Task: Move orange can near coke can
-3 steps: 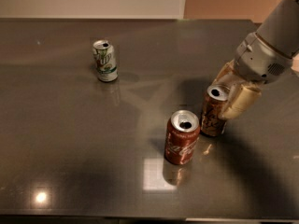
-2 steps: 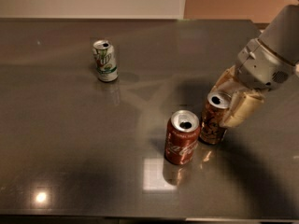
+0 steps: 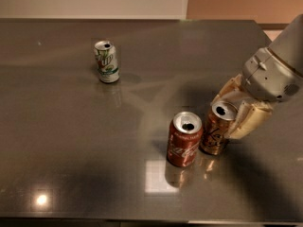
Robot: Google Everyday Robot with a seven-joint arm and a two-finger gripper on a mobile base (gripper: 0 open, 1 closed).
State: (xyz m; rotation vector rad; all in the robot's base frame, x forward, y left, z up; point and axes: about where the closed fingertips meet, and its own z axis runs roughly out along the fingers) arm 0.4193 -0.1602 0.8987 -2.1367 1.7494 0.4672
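The dark table is smooth and glossy. The coke can, orange can and white-green can are shiny metal. Right of the coke can, the matt cream plastic gripper is opening at the orange can.

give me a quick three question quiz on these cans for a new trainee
1. True or false: the orange can stands upright just right of the coke can.
2. Which can stands alone, far left? A coke can, B white-and-green can, C orange can.
3. Fill in: the hand, at the right, is opening at the ___ can.
Key: 1 true; 2 B; 3 orange.
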